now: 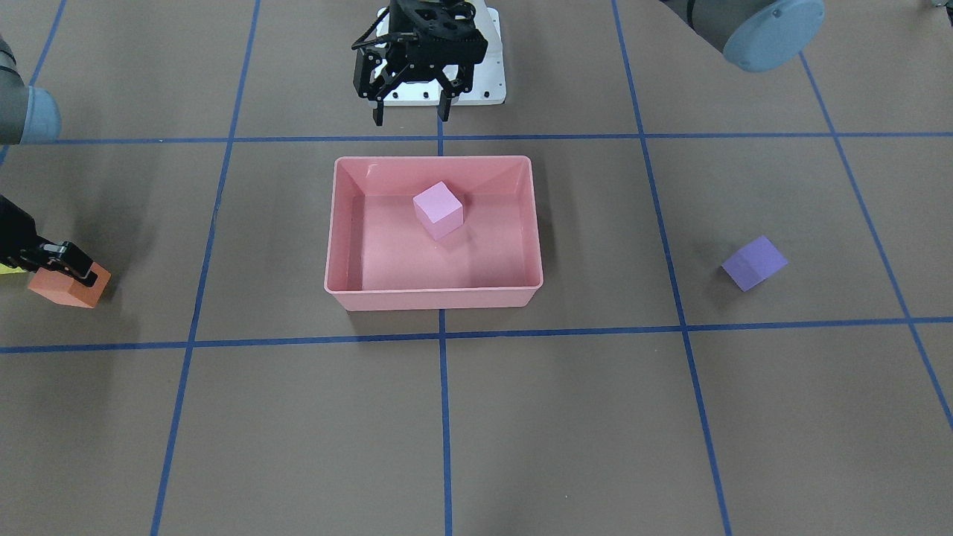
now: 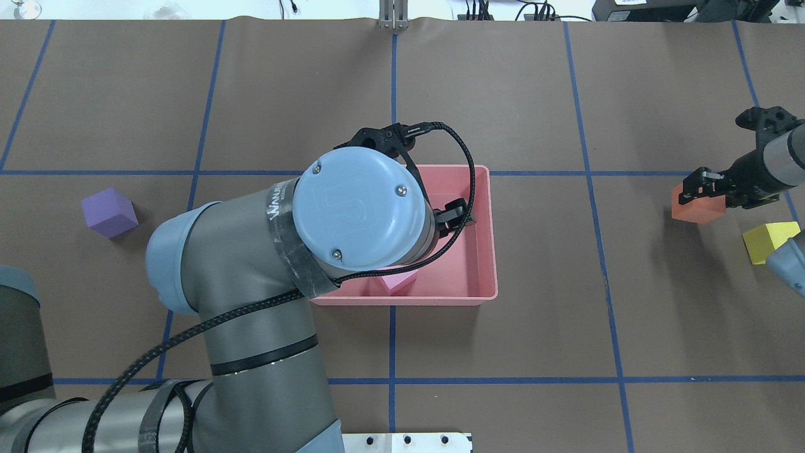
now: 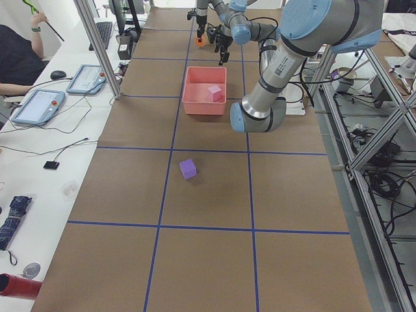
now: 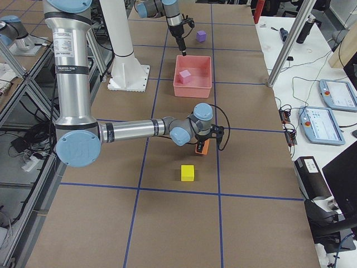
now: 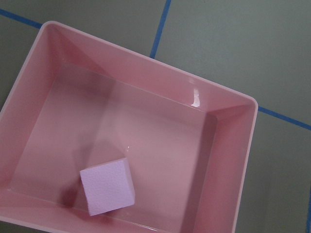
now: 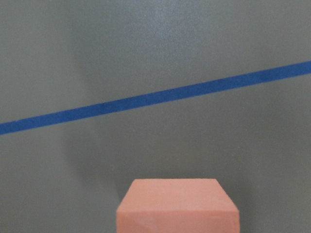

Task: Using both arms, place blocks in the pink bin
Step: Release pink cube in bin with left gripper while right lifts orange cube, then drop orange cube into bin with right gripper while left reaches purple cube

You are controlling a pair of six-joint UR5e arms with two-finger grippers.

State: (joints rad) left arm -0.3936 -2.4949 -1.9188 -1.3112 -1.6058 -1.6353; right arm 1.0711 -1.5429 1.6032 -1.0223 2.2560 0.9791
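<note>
Right gripper (image 2: 707, 189) straddles orange block (image 2: 692, 211), grip unclear; bin (image 2: 492, 251) lies well to its left, across the table. Left gripper (image 1: 412, 117) hangs wide and empty above bin.

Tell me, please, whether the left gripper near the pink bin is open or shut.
Open. In the front-facing view the left gripper holds its fingers wide apart with nothing between them.

The bin (image 1: 432, 296) is sitting mid-table, one block (image 1: 438, 210) lying inside (nearer the robot-side wall). A second block (image 1: 753, 263) is lying far to the robot's left, a third block (image 2: 695, 207) and fourth block (image 2: 768, 241) near each other far right.
</note>
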